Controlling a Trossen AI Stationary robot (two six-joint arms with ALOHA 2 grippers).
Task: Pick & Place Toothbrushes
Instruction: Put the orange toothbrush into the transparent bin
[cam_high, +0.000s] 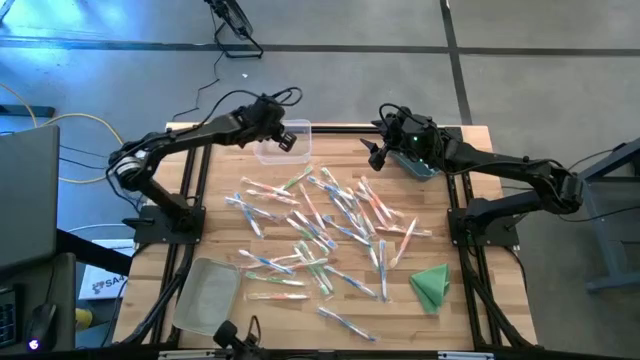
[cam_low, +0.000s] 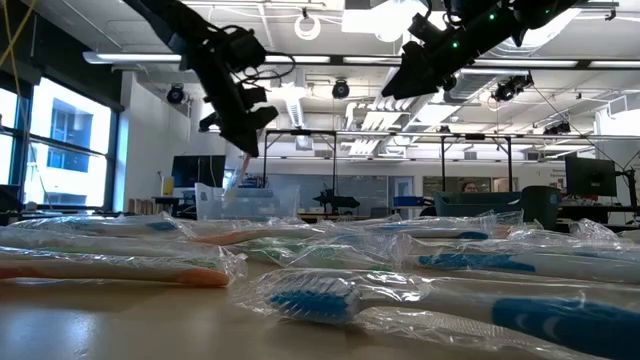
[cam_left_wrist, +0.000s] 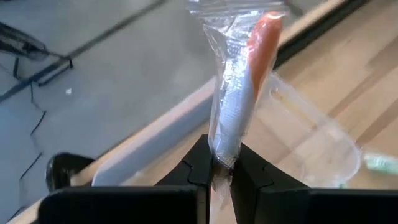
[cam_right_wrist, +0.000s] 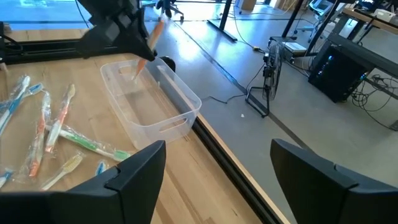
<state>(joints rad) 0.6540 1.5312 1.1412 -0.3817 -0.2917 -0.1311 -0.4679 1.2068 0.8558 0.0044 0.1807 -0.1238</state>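
Note:
Many wrapped toothbrushes (cam_high: 330, 225) lie scattered on the wooden table; in the low view they fill the foreground (cam_low: 330, 295). My left gripper (cam_high: 285, 138) hangs over the clear bin (cam_high: 283, 150) at the far left, shut on one orange-and-white wrapped toothbrush (cam_left_wrist: 245, 93). The right wrist view shows that toothbrush (cam_right_wrist: 149, 46) slanting down over the bin (cam_right_wrist: 149, 102). My right gripper (cam_right_wrist: 217, 168) stands open at the far right (cam_high: 380, 152), beside a second bin (cam_high: 422, 164), with nothing between its fingers. My left gripper pinches one end of the wrapped toothbrush (cam_left_wrist: 221, 163) between its two fingers. The fingers slant down from above. The toothbrush runs on past the fingertips, roughly in line with them, and hangs (cam_low: 238, 172) clear above the clear bin.
A folded green cloth (cam_high: 432, 285) lies near the right front. A clear flat lid (cam_high: 207, 295) lies at the left front. Black frame rails (cam_high: 460, 230) run along the table's sides. Bare wood lies between the two bins at the far edge.

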